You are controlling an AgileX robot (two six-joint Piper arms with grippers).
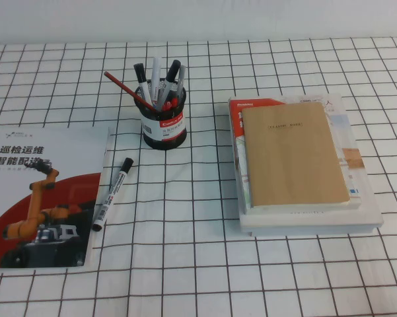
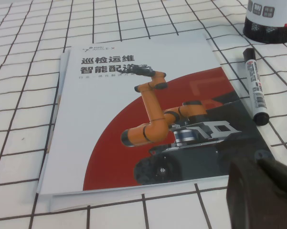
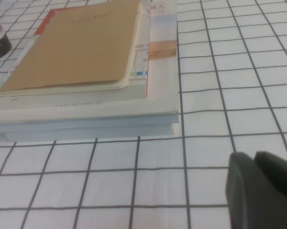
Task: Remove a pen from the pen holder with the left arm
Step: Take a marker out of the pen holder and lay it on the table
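1. You are working toward the holder (image 1: 164, 129), which is standing upright on the table (image 1: 205, 264). Several pens (image 1: 160, 79) are sticking up out of it, and a red pencil (image 1: 127, 90) is leaning out toward the robot's left.
2. Your left gripper (image 2: 257, 168) is hanging on the robot's side of the holder and to its left, short of the near corner of the brochure (image 2: 133, 119). Its fingers are pressed together and are carrying nothing.
3. From that gripper the holder is lying ahead and to the right, well apart. A marker (image 1: 112, 193) is lying flat between the two, just beside the brochure's edge, its long axis pointing roughly at the holder.
4. The pens' long axes are running near vertical. So I am judging that you are needing to come in above the holder, open, close across one shaft and lift along it.
5. The left arm is the nearer one. The right gripper (image 3: 253, 160) is sitting to the right of the holder, beyond the books (image 1: 297, 158) and on the robot's side of them.
6. The high view is showing neither arm, so the left gripper's height is only looking low; I am not sure of it.
7. The pens are crowding one another, so a neighbour may be dragged out too, and the pencil is leaning across your approach side.
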